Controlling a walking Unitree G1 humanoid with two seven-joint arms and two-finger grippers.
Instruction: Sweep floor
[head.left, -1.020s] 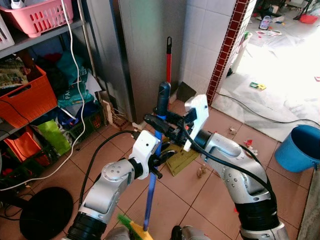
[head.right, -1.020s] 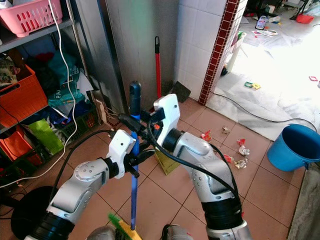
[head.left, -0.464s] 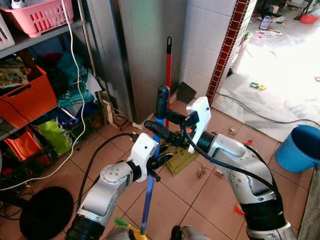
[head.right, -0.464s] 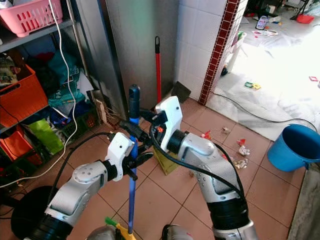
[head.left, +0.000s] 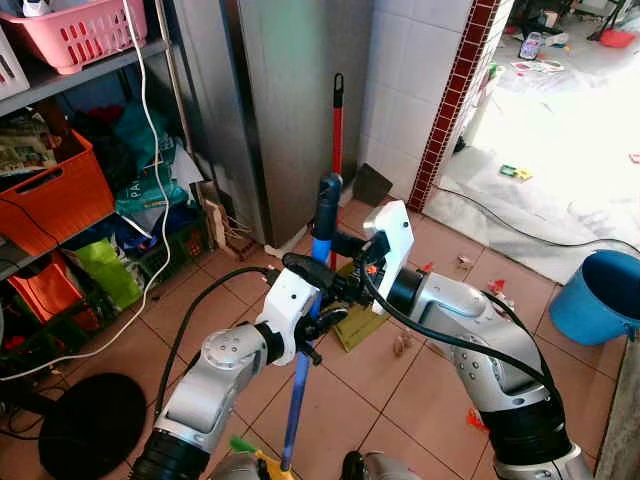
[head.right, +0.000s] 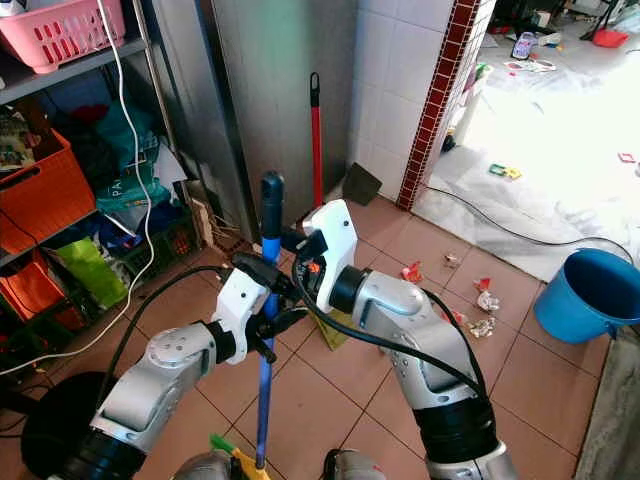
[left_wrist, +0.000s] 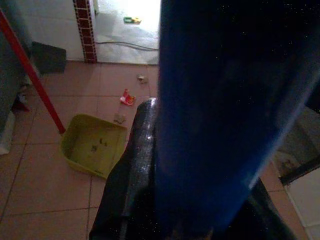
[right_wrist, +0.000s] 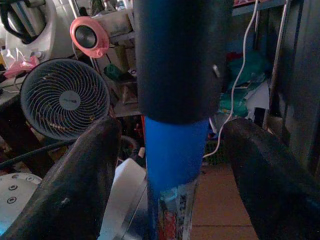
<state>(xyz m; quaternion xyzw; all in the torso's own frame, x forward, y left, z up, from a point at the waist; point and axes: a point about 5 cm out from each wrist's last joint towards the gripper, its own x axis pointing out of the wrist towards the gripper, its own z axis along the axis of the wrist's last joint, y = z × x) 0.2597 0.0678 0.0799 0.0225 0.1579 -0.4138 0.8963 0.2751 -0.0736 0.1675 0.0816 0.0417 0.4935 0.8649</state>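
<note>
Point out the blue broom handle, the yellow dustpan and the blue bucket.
blue broom handle (head.right: 264, 395): right eye view, on the bare shaft below the left gripper.
yellow dustpan (left_wrist: 92, 150): left wrist view, on the inside of the pan.
blue bucket (head.left: 588, 296): left eye view, on its outer wall.

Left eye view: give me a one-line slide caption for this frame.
The left gripper holds an upright blue broom handle, the right one open around it, over tiled floor, near a yellow dustpan.
</note>
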